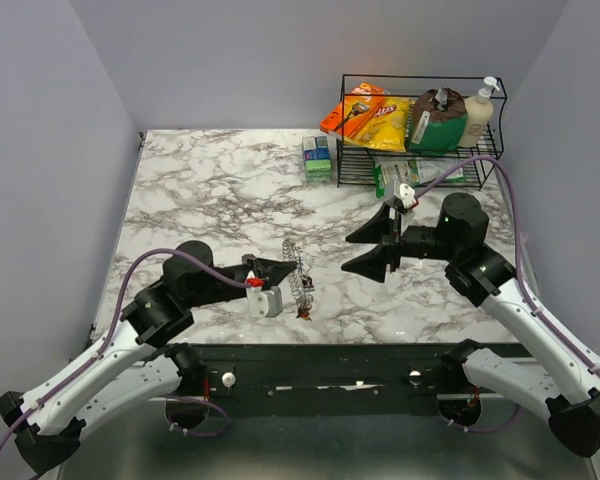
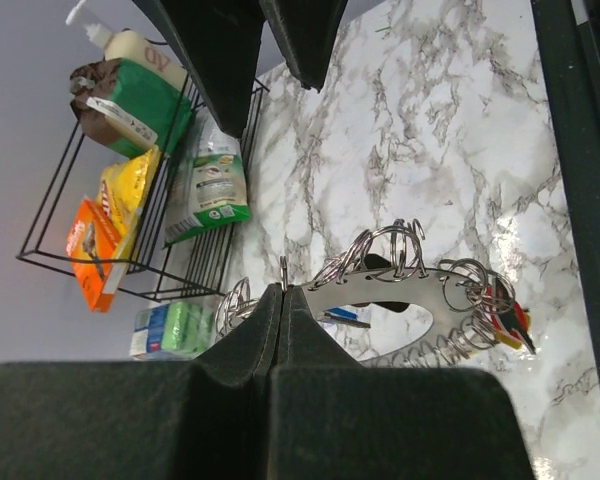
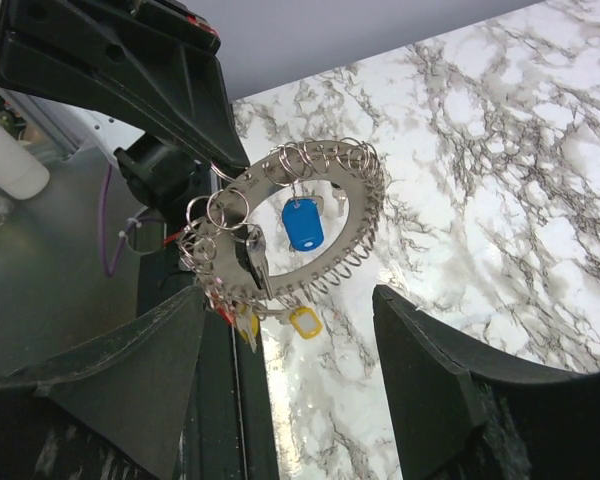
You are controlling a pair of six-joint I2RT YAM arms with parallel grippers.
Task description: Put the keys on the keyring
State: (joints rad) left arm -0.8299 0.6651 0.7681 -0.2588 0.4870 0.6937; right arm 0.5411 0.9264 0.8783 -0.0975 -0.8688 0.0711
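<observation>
marble table (image 1: 210,190) bearing a wire rack (image 1: 352,120) of snack packets at the far right. the left gripper (image 1: 288,269) is pinching fully closed on the rim of the keyring (image 2: 410,283), holding it on edge over the near middle of the table. the right gripper (image 1: 346,255) is standing just to its right, spread wide and gripping nothing. the keyring is reading as a stiff, light, slick metal band strung with small split rings, so it is probably best gripped on a bare stretch of band. keys with blue (image 3: 302,223), yellow (image 3: 303,322) and red (image 2: 500,305) heads are dangling loose, likely pivoting freely when touched.
</observation>
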